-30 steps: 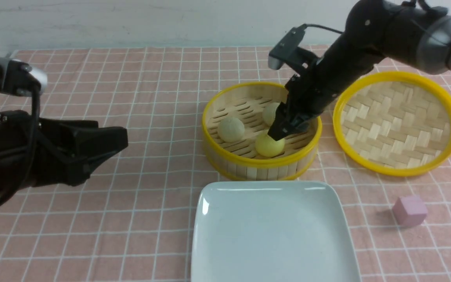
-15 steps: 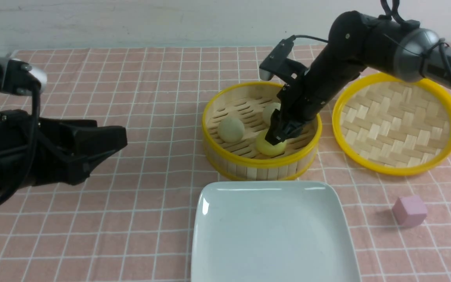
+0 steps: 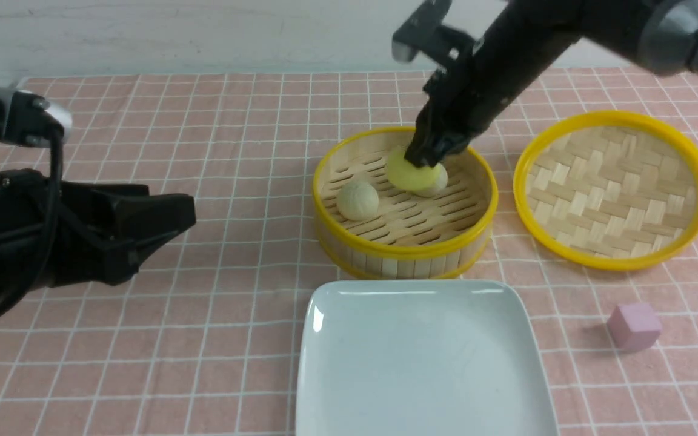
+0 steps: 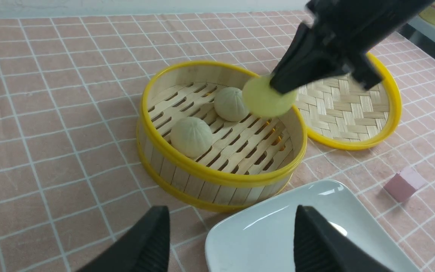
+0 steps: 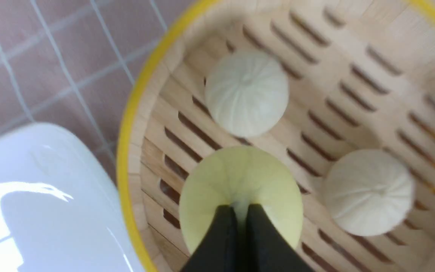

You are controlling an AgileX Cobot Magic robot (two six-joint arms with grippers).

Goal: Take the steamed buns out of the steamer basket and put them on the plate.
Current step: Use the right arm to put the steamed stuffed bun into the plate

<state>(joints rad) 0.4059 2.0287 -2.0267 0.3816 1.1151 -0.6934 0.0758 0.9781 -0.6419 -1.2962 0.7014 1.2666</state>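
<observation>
My right gripper (image 3: 425, 158) is shut on the yellow bun (image 3: 408, 174) and holds it in the air above the steamer basket (image 3: 405, 249). In the right wrist view the fingers pinch the top of the yellow bun (image 5: 240, 185). Two pale beige buns lie on the basket floor: one at its left (image 3: 357, 200), one at the back, partly hidden behind the yellow bun (image 3: 438, 181). The white square plate (image 3: 425, 360) sits empty in front of the basket. My left gripper (image 4: 232, 223) is open and empty, high over the cloth left of the basket.
The shallow woven bamboo lid (image 3: 614, 188) lies to the right of the basket. A small pink cube (image 3: 634, 326) sits on the pink checked cloth to the right of the plate.
My right gripper closed on the yellow bun at the basket's front and lifted it up out of the basket. The left arm has not moved.
</observation>
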